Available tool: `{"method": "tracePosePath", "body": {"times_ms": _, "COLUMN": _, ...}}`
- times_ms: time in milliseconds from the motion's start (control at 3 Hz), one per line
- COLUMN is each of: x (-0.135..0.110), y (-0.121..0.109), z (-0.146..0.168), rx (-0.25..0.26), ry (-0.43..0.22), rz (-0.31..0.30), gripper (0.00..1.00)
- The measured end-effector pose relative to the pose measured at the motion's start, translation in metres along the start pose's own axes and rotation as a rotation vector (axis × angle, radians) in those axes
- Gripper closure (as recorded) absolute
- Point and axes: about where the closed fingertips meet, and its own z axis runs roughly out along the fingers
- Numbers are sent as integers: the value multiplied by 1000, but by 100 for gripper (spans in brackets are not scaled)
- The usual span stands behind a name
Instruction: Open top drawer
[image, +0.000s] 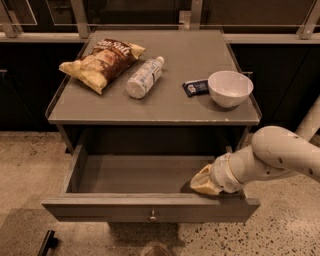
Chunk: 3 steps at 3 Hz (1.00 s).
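The wide grey flat-fronted top drawer (115, 212) stands well pulled out at the near side, below the grey surface (190, 107). The yellowish gripper (202, 182) rests on the top edge of its front panel near the right end, apparently to haul by that lip and not by the small round metal knob (153, 216); whether it is clamped there or spread I cannot tell. The white arm (280, 155) reaches in low from the right, its forearm sloping down and leftward to the panel.
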Motion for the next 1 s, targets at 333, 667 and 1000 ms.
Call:
{"method": "tracePosePath", "body": {"times_ms": 333, "x": -8, "y": 26, "z": -15, "rx": -7, "ry": 8, "rz": 1, "gripper": 100}}
{"method": "tracePosePath", "body": {"times_ms": 667, "x": -19, "y": 35, "z": -37, "rx": 95, "ry": -59, "rz": -1, "gripper": 100}}
{"method": "tracePosePath", "body": {"times_ms": 1000, "x": -14, "y": 29, "z": -45, "rx": 137, "ry": -69, "rz": 16, "gripper": 81}}
